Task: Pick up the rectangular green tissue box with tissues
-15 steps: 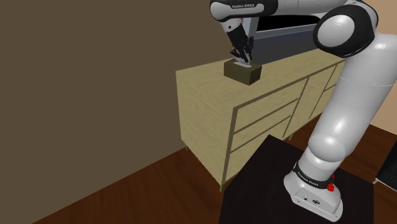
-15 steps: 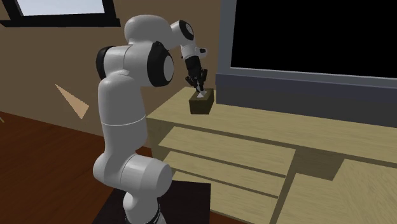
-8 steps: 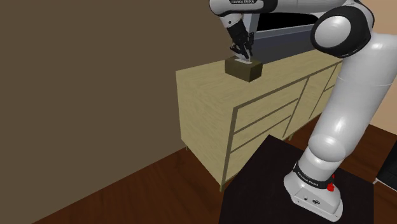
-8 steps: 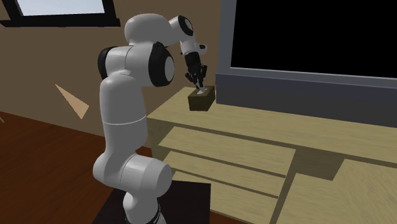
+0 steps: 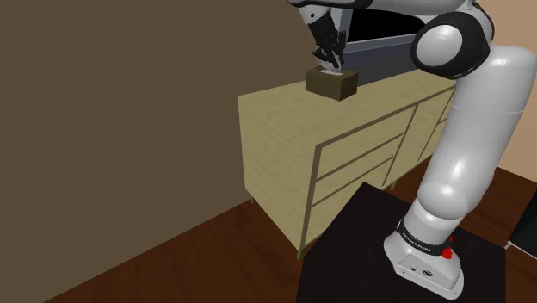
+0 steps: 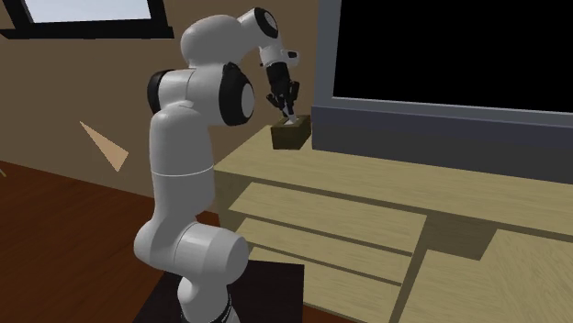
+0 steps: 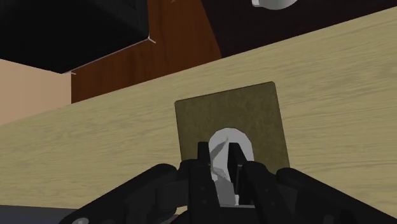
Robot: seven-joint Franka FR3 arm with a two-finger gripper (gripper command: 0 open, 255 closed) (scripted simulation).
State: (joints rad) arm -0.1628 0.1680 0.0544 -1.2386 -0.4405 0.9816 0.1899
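The tissue box (image 5: 331, 83) is a small dark olive-brown block with a white tissue (image 7: 222, 147) sticking out of its top. It hangs a little above the pale wooden dresser top (image 5: 284, 116), near the back edge. My gripper (image 5: 328, 63) comes down from above and is shut on the tissue, carrying the box by it. The second exterior view has the box (image 6: 290, 135) under the gripper (image 6: 287, 115), beside the screen's lower corner. In the wrist view the fingers (image 7: 236, 159) clasp the tissue over the box top (image 7: 254, 118), with the gripper (image 7: 221, 159) centred on it.
A large black screen in a grey frame (image 6: 432, 119) stands on the dresser right behind the box. The dresser front has several drawers (image 5: 361, 151). A brown wall lies at the shoulder view's left, dark wood floor (image 5: 206, 258) below, and my dark stand (image 5: 361, 250) close by.
The gripper has risen with the tissue in its grip, and the box has come up off the dresser top with it, moving slightly towards the screen.
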